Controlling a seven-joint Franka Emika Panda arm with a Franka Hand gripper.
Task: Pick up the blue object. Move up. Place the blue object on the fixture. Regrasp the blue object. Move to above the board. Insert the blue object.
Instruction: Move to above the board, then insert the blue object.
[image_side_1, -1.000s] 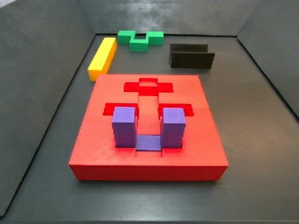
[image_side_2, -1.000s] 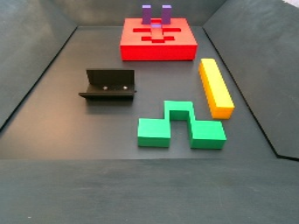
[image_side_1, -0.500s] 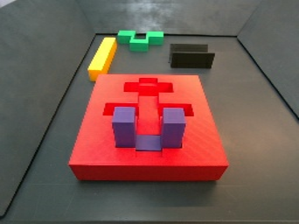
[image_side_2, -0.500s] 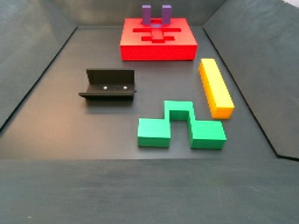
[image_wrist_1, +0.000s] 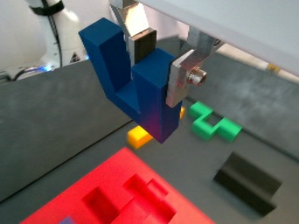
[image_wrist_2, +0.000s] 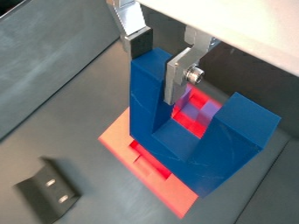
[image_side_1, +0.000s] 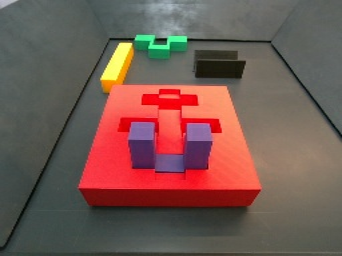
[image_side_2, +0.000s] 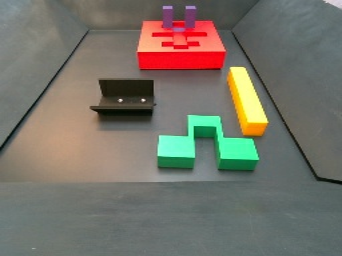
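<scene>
The hand (image_wrist_2: 162, 54) grips the blue block (image_wrist_2: 193, 131) by one prong, plates clamped on either side, high above the board (image_wrist_2: 146, 149). In both wrist views the block hangs prongs up, bridge lowest, long axis near vertical. The board lies straight beneath, so the job looks like lining the block up over a free cutout and going down. The side views miss the hand entirely. On the board, the purple block (image_side_1: 170, 145) already fills one slot; the cross cutout (image_side_1: 168, 99) beside it sits open. Fixture (image_side_2: 123, 97), green block (image_side_2: 205, 141) and yellow bar (image_side_2: 246, 99) lie off the board.
</scene>
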